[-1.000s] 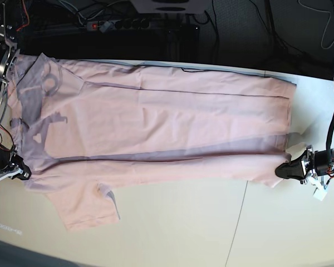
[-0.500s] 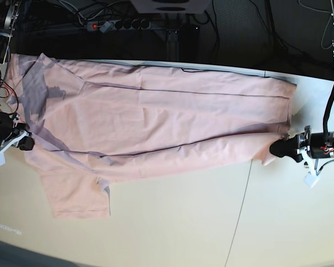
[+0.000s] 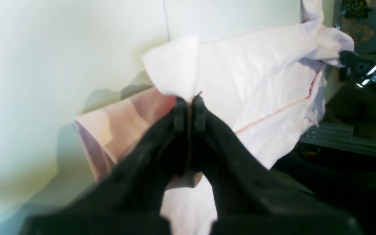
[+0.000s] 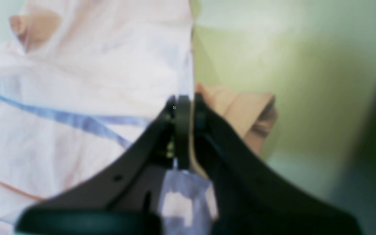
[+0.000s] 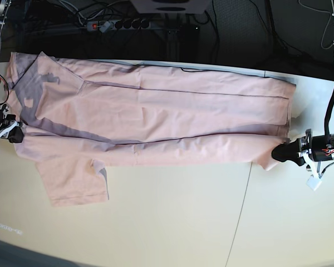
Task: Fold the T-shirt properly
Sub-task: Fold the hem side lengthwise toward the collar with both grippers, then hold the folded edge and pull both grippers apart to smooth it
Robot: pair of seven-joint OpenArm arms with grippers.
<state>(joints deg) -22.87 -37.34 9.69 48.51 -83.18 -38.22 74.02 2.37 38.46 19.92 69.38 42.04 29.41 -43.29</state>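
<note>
left gripper [image 5: 276, 152], right gripper [image 5: 15, 136], pinching T-shirt [image 5: 156, 119] ends

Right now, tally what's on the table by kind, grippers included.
T-shirt: 1
Grippers: 2, the left gripper and the right gripper, each shut on the shirt
Table: 1
Total: 4

This looks like a robotics lab rather than a home. A plain pale table [image 5: 172, 222] fills the base view, and behind it the background is dark — a power strip [image 5: 118, 24] with a red switch, loose black cables [image 5: 270, 28] and bare metal framing [image 3: 335, 138]. Exposed red wiring [image 5: 0, 97] on the arm mounts at both edges suggests test equipment — not furniture.
</note>
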